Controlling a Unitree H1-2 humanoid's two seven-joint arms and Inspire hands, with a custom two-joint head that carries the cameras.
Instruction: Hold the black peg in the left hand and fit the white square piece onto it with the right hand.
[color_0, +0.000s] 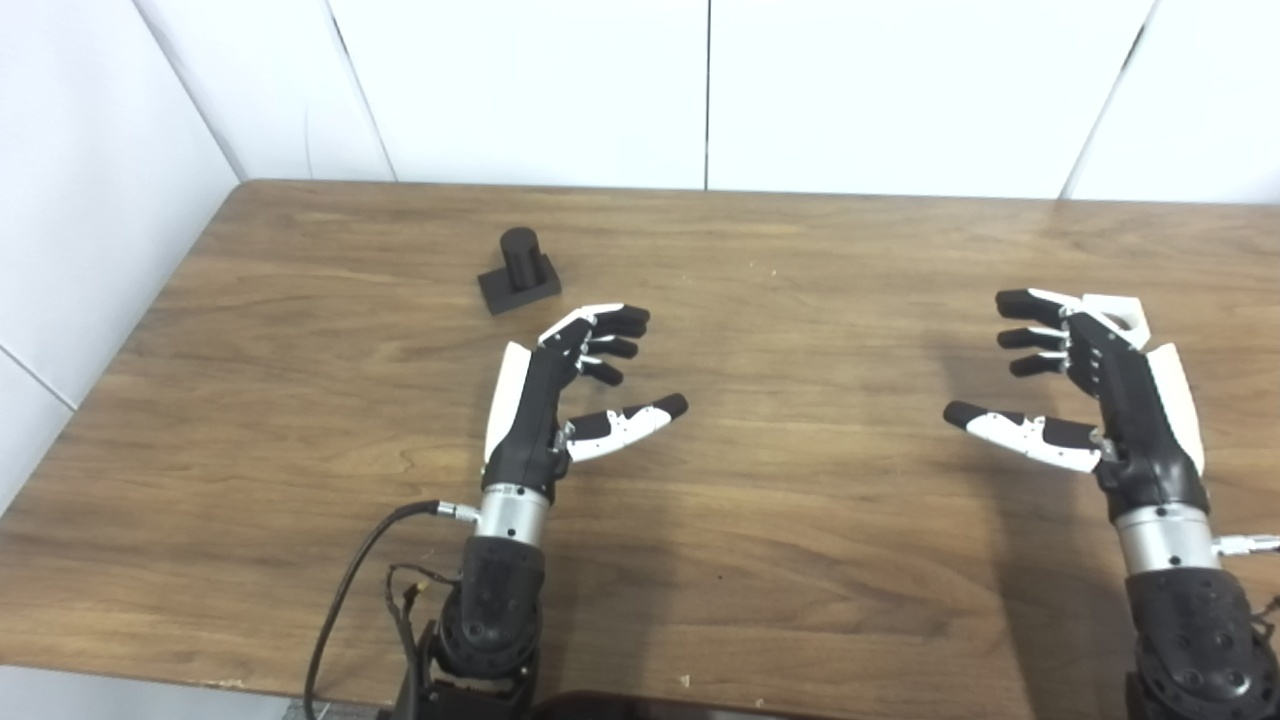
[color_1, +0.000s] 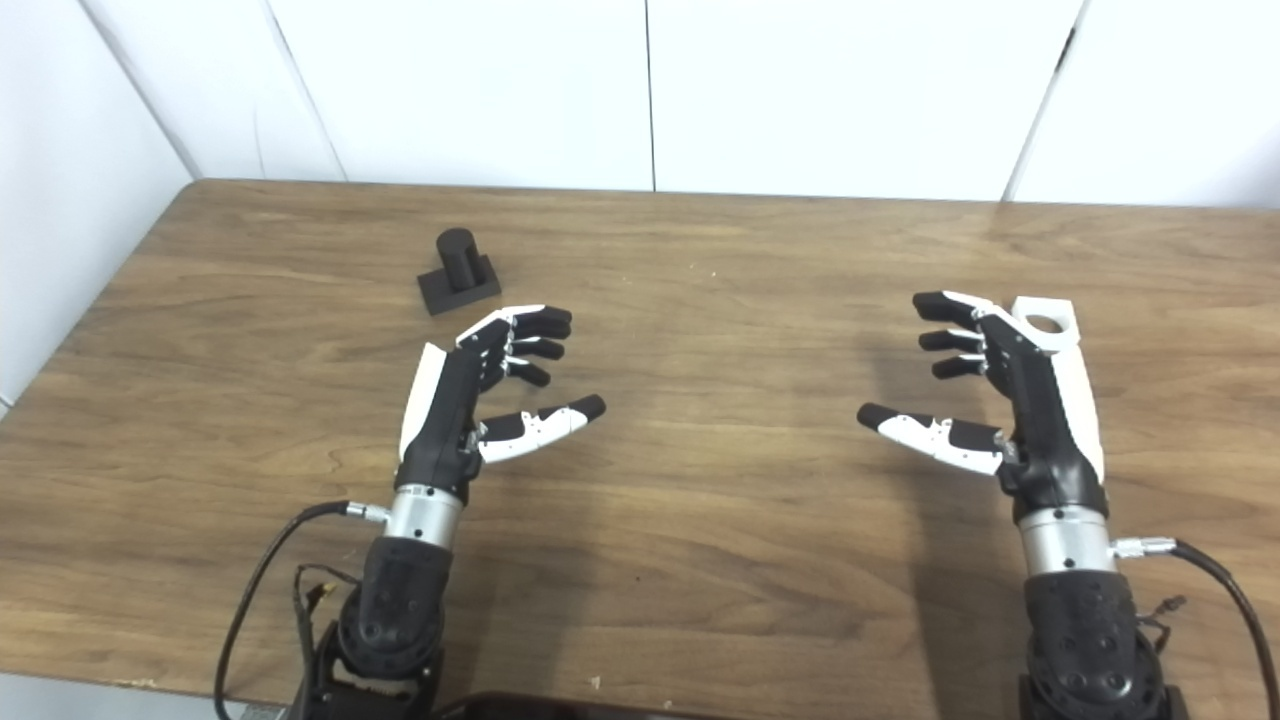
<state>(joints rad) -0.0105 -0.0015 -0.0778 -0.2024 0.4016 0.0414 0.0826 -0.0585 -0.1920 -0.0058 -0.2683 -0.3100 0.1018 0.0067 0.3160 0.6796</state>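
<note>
Black peg (color_0: 519, 270) upright, just beyond left hand (color_0: 560, 395); white square piece (color_1: 1043, 323) seemingly behind right hand (color_1: 1000, 400); both hands' fingers spread, empty.

I am seeing my left hand (color_0: 560, 395) sitting at lower centre-left of the frame, palm facing inward, fingers (color_0: 610, 345) curled loosely apart and thumb sticking out toward the middle, holding nothing. My right hand (color_0: 1095, 390) is mirroring it at the right edge, fingers spread and thumb pointing left, also empty. Both forearms are rising from the bottom edge, wrists roughly upright, cables trailing from each wrist.
</note>
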